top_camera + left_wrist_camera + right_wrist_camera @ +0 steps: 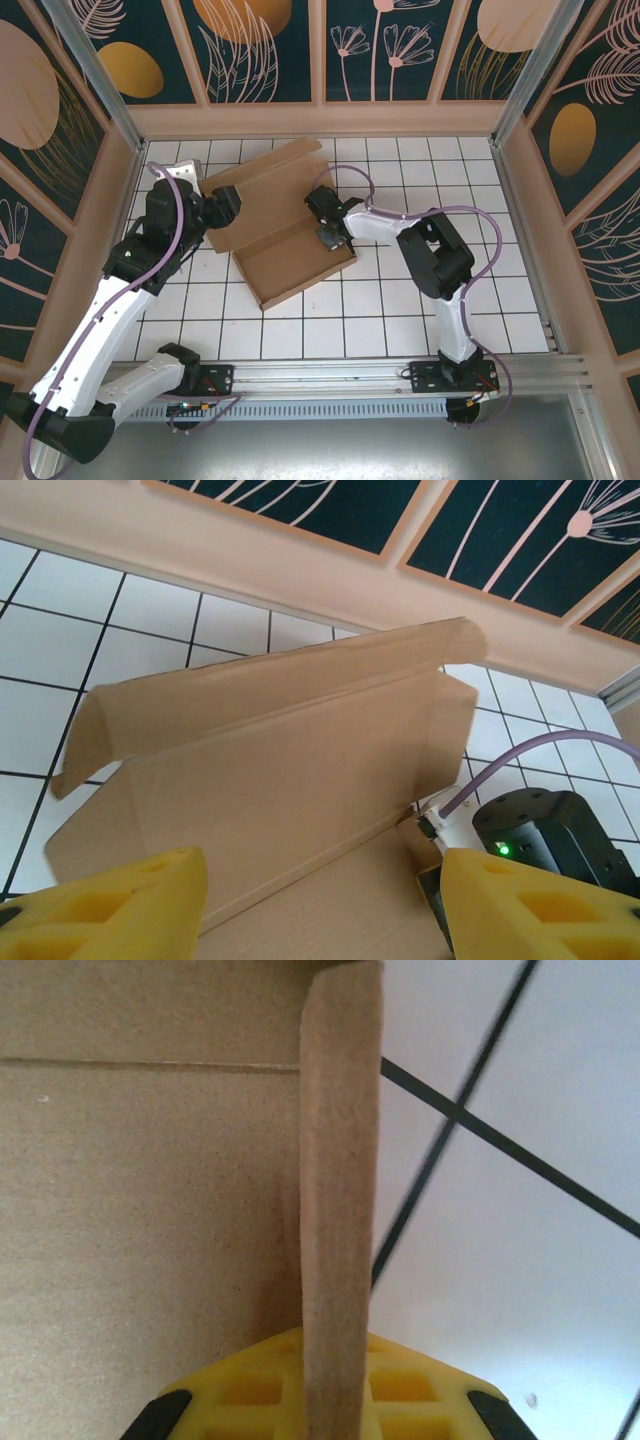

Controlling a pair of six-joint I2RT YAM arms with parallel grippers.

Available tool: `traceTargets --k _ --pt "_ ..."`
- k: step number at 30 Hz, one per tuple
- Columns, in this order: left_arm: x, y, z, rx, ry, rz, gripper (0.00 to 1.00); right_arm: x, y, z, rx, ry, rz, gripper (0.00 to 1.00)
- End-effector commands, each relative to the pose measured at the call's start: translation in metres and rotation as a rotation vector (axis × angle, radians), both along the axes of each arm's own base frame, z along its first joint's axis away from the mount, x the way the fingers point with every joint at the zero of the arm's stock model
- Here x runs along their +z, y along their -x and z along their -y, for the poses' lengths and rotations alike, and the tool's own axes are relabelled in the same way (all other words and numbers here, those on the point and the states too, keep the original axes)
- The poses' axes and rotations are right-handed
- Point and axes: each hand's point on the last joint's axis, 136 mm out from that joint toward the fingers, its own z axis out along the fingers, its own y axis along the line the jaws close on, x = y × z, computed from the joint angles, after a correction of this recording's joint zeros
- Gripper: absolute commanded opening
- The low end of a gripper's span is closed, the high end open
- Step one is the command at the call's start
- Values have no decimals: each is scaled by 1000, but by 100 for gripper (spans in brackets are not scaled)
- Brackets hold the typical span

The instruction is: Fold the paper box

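White gridded tiles, hemmed by leaf-patterned panels, carry the paper box [290, 262] at mid-table toward 12 o'clock, with its shallow tray lying flat and its lid flap raised along the 11 o'clock side. At the tray's 3 o'clock wall the right gripper [328, 236] is clamped on the cardboard edge, which runs between its yellow pads [250, 1395]. At the box's 9 o'clock the left gripper [226, 208] faces the lid flap with its own pads spread wide.

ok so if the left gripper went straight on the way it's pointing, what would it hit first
Most likely the box. The left gripper is open and points at the box's raised back flap, which stands right across its line. The wrist view doesn't make clear how far ahead the flap is.
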Motion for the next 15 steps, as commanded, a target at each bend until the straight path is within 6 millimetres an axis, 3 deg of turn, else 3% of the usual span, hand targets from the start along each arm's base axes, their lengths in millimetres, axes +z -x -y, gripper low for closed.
traceTargets --k 1,5,8,10,12,15 --pt "0 1 2 1 20 9 63 -2 16 44 -111 131 4 5" --pt "-11 -3 9 -16 42 -17 64 -3 27 57 -195 91 -16 18" --pt "-18 -5 14 -37 62 -2 66 3 34 55 -252 -20 -28 32" --pt "-19 -7 16 -60 36 18 67 11 37 52 -290 -119 -32 36" --pt "-18 -8 20 -100 3 37 70 24 39 44 -299 -234 -28 41" --pt "-13 -9 21 -122 -33 71 72 61 38 29 -264 -418 42 56"
